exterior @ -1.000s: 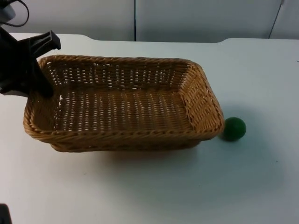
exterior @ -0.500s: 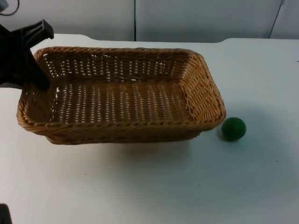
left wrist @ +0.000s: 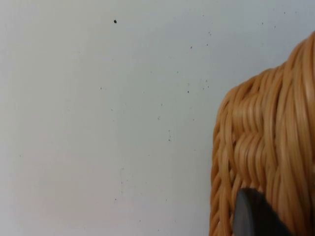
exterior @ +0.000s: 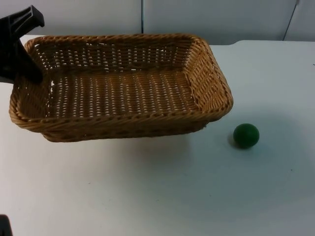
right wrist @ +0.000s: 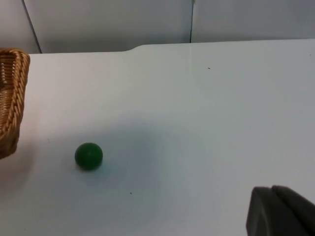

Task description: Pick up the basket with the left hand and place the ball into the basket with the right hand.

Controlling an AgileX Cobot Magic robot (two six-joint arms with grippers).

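Our left gripper (exterior: 27,73), fingers clamped on the basket (exterior: 120,88), holds it aloft; the ball (exterior: 246,135) lies ungrasped, right gripper's (right wrist: 280,212) fingers unclear.

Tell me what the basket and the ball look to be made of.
The basket, held at its rim by the left gripper, looks like woven wicker or rattan: tan strands with open gaps, slightly glossy. The ball on the white table is dark green, smooth and matte, possibly rubber or foam; the look leaves that open.
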